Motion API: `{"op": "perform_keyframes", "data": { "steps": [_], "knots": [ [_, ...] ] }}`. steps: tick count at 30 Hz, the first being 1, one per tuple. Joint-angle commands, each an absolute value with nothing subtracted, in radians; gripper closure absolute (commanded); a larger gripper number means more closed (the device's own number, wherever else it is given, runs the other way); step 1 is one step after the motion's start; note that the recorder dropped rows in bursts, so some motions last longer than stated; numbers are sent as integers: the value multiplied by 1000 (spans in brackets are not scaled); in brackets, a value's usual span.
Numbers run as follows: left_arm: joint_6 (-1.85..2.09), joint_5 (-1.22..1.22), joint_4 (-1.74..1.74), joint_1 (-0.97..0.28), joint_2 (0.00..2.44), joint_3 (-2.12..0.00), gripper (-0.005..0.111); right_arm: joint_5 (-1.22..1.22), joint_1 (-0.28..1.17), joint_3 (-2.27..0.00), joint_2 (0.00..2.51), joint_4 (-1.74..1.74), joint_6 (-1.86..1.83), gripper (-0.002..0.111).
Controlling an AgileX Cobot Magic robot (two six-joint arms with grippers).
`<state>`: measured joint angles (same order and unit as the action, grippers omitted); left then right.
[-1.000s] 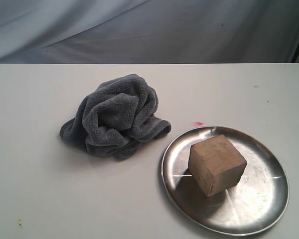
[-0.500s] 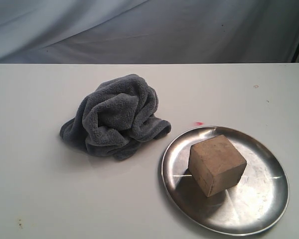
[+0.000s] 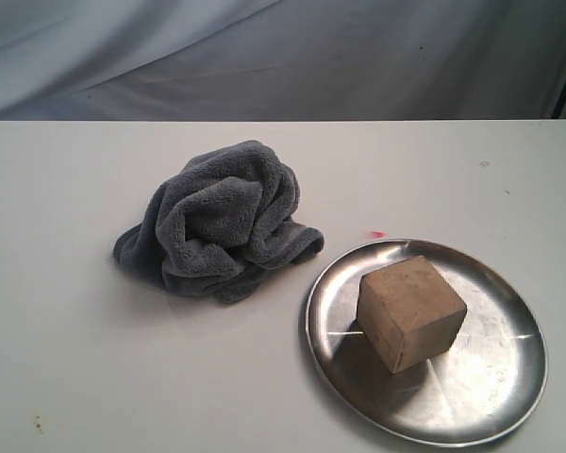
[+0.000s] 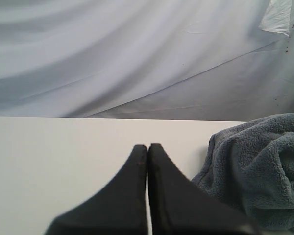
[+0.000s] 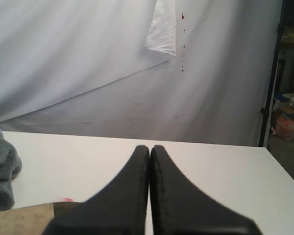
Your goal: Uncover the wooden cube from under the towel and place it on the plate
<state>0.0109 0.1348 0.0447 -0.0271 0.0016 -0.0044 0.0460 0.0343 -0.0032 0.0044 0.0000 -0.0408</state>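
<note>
White table (image 3: 66, 359), as I see it from the exterior camera: a small pink mark (image 3: 377, 234) right of centre, a faint brownish speck (image 3: 38, 425) near the front left. Behind it hangs a creased grey-white backdrop (image 3: 283, 57). My right wrist camera shows a paler patch (image 5: 161, 29) on it, with a dark pole (image 5: 273, 88) alongside.

A staged test lab — plain white table (image 3: 75, 377), draped grey sheet (image 3: 358, 57) behind.

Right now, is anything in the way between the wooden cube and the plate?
Nothing visible does. The wooden cube already sits on the plate, uncovered. The towel lies bunched beside the plate, not over the cube.
</note>
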Motion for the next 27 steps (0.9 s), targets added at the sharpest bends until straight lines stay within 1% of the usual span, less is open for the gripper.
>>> {"op": "perform_keyframes", "data": {
  "steps": [1, 9, 27],
  "knots": [
    [8, 133, 44, -28, 0, 0, 105, 77, 39, 0, 0, -7, -90, 108],
    [8, 133, 44, -28, 0, 0, 105, 134, 39, 0, 0, 23, -90, 108],
    [8, 133, 44, -28, 0, 0, 105, 134, 39, 0, 0, 23, -90, 108]
  ]
}}
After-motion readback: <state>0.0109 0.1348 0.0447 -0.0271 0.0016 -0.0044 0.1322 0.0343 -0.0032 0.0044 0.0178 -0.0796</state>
